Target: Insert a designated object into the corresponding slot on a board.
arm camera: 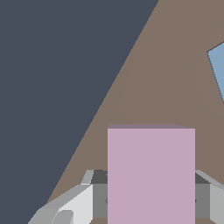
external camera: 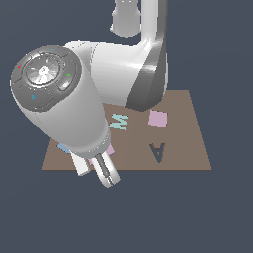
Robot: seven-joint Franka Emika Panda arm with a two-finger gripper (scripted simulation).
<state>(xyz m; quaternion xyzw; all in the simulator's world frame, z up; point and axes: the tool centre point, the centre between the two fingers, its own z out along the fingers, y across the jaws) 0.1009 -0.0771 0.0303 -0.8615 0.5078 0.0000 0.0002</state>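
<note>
gripper (arm camera: 151,199): pinching pink oblong tile (arm camera: 151,175), one finger each side
tile: over board (arm camera: 166,92) near its edge, beside blue tile (arm camera: 217,70)
slot: not visible
progress: grasp done; carry and insertion left

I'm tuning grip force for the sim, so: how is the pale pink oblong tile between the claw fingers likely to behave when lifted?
The pink oblong tile looks like a flat, straight-edged slab, so probably stiff, not floppy. Its faces look smooth and untextured, so it may slip or pivot in the claw. Being thin, it likely lies flat on the board rather than rolling.
</note>
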